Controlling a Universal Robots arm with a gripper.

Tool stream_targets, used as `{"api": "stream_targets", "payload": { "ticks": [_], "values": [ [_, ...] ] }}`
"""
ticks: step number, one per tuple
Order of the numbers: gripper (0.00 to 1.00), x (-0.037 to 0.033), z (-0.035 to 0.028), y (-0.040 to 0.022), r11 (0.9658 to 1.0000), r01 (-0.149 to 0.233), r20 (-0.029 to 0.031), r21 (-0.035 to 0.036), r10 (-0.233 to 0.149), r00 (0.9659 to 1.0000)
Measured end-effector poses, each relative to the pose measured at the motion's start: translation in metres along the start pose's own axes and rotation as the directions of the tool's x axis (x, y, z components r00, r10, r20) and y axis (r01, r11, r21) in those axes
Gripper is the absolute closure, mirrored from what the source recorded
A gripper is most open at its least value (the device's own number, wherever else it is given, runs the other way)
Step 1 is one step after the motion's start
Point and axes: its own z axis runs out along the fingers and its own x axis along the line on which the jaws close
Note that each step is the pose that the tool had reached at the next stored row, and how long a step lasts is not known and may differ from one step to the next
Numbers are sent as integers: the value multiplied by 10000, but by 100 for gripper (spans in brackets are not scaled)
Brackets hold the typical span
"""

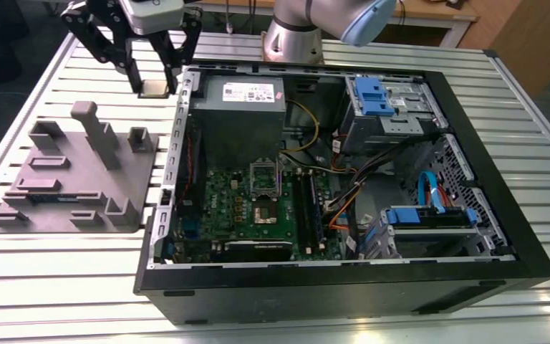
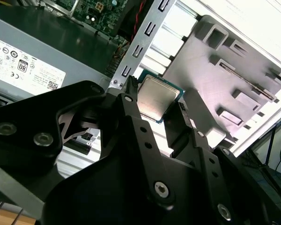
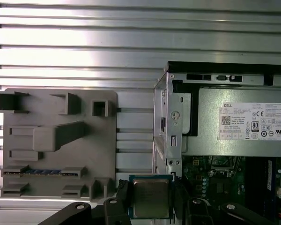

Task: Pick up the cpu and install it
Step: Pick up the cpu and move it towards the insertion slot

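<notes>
Gripper point(image 1: 154, 80) hangs over the slatted table point(image 1: 46, 287), just outside the open computer case point(image 1: 332, 295), by the corner nearest the power supply point(image 1: 241, 107). The jaws are drawn in narrowly and pinch the cpu point(image 1: 154, 89) by two opposite edges, its metal top visible in both wrist views. The case holds a green motherboard point(image 1: 256, 208), the power supply and blue drive brackets point(image 1: 378, 97). A grey fixture block point(image 1: 74, 179) beside the case carries a memory stick point(image 3: 40, 172) in one slot.
</notes>
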Motion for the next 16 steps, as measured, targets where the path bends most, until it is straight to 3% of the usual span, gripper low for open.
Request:
{"api": "stream_targets", "payload": {
  "ticks": [16],
  "values": [
    [53,-75,1,0,10000,1,0,0,-1,10000]
  ]
}}
